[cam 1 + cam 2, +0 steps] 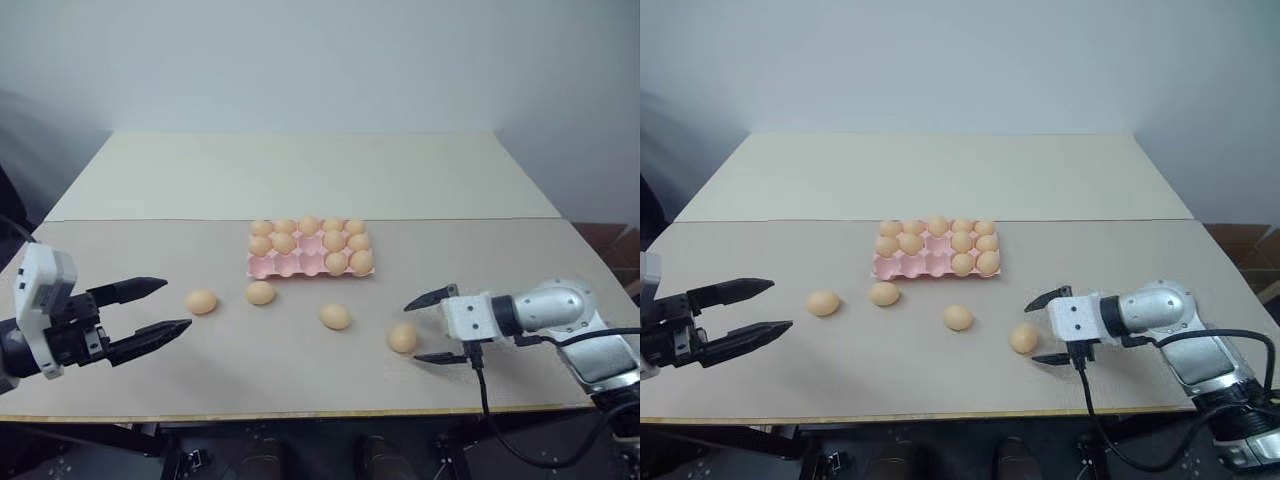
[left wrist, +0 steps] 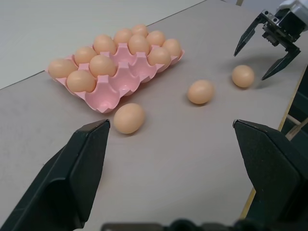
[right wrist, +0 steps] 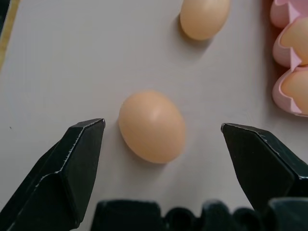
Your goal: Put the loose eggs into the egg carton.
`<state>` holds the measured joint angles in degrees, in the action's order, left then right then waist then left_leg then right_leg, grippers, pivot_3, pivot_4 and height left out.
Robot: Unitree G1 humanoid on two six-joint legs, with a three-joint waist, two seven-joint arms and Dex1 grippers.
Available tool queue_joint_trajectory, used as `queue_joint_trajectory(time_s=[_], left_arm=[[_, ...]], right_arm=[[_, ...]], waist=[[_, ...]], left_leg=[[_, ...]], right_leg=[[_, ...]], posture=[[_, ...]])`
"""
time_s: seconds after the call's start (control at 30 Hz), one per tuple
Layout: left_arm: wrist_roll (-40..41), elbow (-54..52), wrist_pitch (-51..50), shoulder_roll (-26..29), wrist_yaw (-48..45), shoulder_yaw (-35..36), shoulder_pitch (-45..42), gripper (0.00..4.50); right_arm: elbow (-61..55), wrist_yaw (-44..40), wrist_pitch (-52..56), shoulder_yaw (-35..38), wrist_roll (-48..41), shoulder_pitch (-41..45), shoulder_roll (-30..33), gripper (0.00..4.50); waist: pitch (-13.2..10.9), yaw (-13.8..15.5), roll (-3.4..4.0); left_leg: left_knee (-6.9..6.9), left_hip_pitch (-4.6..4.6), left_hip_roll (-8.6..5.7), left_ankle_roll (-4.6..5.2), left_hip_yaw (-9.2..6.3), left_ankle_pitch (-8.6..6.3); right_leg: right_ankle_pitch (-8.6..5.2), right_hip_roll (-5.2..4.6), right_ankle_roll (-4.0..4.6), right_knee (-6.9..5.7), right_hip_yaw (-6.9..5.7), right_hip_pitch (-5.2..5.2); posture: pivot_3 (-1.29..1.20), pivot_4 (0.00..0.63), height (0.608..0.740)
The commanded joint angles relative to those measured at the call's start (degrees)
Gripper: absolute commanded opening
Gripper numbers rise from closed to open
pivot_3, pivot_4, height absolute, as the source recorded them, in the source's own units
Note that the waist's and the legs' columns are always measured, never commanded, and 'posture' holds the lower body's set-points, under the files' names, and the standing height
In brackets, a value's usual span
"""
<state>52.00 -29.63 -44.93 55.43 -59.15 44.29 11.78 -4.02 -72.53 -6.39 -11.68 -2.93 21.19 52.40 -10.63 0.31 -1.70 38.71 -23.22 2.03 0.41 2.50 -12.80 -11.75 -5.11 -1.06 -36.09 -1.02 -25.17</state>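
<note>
Item 1 — left gripper (image 1: 168, 306), near the table's front edge on the robot's left: 2 black fingers spread wide apart, pointing toward the centre, nothing between them. Item 2 — right gripper (image 1: 428, 328), low over the table on the robot's right, pointing left; its 2 fingers stand well apart with the nearest loose egg (image 1: 403, 338) just ahead of the gap, and in the right wrist view that egg (image 3: 152, 126) lies on the surface between the fingertips, touching neither. Item 3: loose eggs, 4 in number, light orange-tan, lying singly on the grey-beige tabletop (image 1: 300, 370) in a loose row between the grippers and the carton: the one by the right gripper, a 2nd (image 1: 336, 317) to its left, a 3rd (image 1: 261, 293) just in front of the carton's near left corner, and a 4th (image 1: 201, 301) further left, nearest the left gripper. Item 4: egg carton (image 1: 285, 264), pale pink moulded tray, lidless, set flat at the middle of the table beyond the loose eggs; eggs fill its far row and part of the middle row, with 2 more in the near row at the right end, while the remaining near cups on the left are empty. Item 5: a paler cream table section (image 1: 300, 175) beyond the carton, ending at a plain wall.
</note>
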Motion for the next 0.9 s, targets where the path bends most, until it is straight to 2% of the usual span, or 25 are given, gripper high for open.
queue_joint_trajectory(time_s=[0.03,0.2,0.27,0.37,0.5,0.77,0.9], left_arm=[[0.25,-1.42,0.92,0.5,-0.13,1.96,0.18,4.5],[0.1,-1.45,0.98,0.6,-0.19,2.43,0.45,4.5],[0.03,-1.39,0.99,0.67,-0.19,2.55,0.45,4.5],[-0.27,-1.2,1.17,0.75,-0.34,2.65,0.52,4.5],[-0.43,-0.49,1.53,0.76,-0.33,2.06,-0.2,4.5],[-0.62,0.75,2.39,0.7,0.08,-0.25,-2.5,4.5],[-0.75,0.95,2.45,0.84,-0.06,-0.34,-2.78,4.5]], right_arm=[[1.87,0.47,-2.84,-1.26,1.76,1.47,-1.33,3.57],[3.08,1.26,-3.73,-1.68,2.49,2.11,-2.83,2.04],[1.96,1.38,-2.84,-0.63,1.47,2.15,-2.61,1.79],[-0.22,0.8,-1.65,1.64,-1.61,2.7,-1.67,1.79],[-1.41,2.23,3.29,2.92,-5.92,8.41,-4.94,1.79],[14.93,16.46,4.01,-4.9,6.77,26.83,-23.08,1.79],[25.14,22.77,2.45,-7.98,12.52,32.95,-29.54,1.79]], waist=[[0.0,-0.03,0.0],[0.0,-0.02,-0.01],[0.0,-0.02,-0.01],[0.0,-0.01,-0.01],[0.0,-0.49,-0.01],[0.04,-1.34,-0.08],[0.04,-1.22,-0.09]], left_leg=[[0.0,-0.02,0.0,0.0,0.0,0.0],[0.0,-0.03,-0.03,0.0,0.06,0.0],[0.0,-0.02,-0.02,0.0,0.07,0.0],[0.0,-0.01,-0.02,0.0,0.07,0.0],[0.0,0.04,0.02,0.0,0.12,0.0],[0.01,0.02,0.42,-0.04,0.21,-0.02],[0.01,-0.07,0.65,-0.19,0.24,-0.11]], right_leg=[[0.0,0.0,0.0,0.0,0.01,-0.01],[0.01,-0.02,0.0,0.01,0.07,-0.02],[0.02,-0.02,0.0,0.01,0.07,-0.01],[0.02,-0.01,0.0,-0.01,0.07,-0.02],[0.06,0.02,0.01,-0.01,0.13,-0.01],[0.24,0.48,0.3,0.04,0.23,-0.1],[0.64,0.73,0.45,0.04,0.23,-0.24]], posture=[[0.0,0.15,0.74],[0.0,0.15,0.74],[0.0,0.15,0.74],[0.0,0.15,0.74],[0.0,0.15,0.74],[0.0,0.15,0.74],[0.0,0.15,0.74]])
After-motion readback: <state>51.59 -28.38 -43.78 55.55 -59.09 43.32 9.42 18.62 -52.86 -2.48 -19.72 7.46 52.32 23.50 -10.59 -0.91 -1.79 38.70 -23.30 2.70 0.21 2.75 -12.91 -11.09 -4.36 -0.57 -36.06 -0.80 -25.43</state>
